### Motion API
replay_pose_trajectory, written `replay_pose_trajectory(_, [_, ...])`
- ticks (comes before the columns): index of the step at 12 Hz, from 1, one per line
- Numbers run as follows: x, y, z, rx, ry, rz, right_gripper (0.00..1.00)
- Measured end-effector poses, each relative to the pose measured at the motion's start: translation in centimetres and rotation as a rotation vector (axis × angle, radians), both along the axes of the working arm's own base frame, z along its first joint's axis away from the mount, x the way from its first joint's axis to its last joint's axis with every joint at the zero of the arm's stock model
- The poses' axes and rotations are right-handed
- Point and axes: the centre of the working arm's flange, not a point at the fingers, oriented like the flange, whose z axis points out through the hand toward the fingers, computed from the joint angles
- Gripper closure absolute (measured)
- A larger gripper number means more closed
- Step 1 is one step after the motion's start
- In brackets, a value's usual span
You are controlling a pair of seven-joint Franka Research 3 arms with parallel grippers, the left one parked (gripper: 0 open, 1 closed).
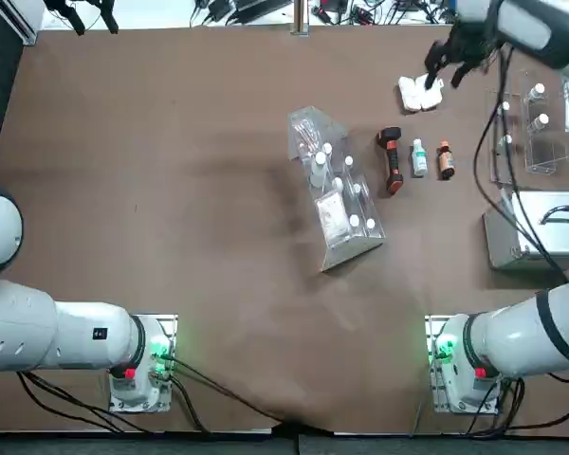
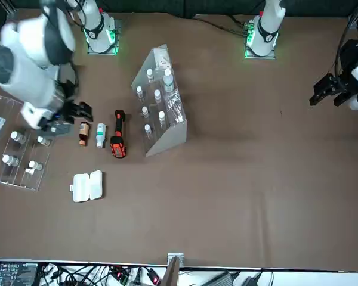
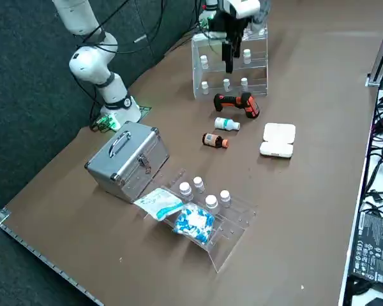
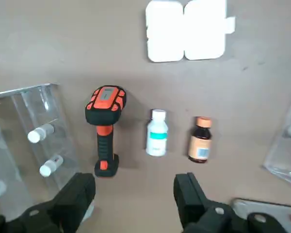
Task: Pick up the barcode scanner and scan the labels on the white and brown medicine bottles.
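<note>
Right gripper point(image 4: 133, 194) hangs high above the brown table point(image 1: 171, 190), fingers spread wide, holding nothing.

Black-and-orange pistol-grip barcode scanner point(image 4: 105, 128) lies flat on its side. Just beside it, in a row and also lying down: white plastic medicine bottle with teal label point(image 4: 156, 139), then brown medicine bottle with orange cap point(image 4: 200, 139). All three are apart from one another.

Whether the scanner lies so awaiting a pick or set back after scanning, this moment does not settle.

If a grasp is in hand: come down over the scanner's narrow handle (not the bulkier orange head), fingers straddling it across its width, so the head can later point at the labels.

Clearances: clear acrylic vial rack point(image 1: 334, 194) stands near the scanner on one side, the white bottle close on the other; tight corridor. White hinged plastic case point(image 1: 420, 92) lies further out, well apart. Open table lies toward the robot's base. Silver metal carry case point(image 3: 126, 159) sits off to the right.
</note>
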Motion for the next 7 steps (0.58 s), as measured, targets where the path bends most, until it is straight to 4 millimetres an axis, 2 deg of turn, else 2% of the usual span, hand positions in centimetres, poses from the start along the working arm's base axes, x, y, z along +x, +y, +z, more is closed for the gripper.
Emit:
replay_pose_trajectory(3, [0.9,-1.1,5.9,0.009,-0.037,-0.002,0.0])
replay_pose_trajectory(6, [1.2,-1.5,10.3,0.011,-0.076,-0.007,0.0])
replay_pose_trajectory(7, [1.2,-2.3,11.4,0.007,-0.078,-0.02,0.0])
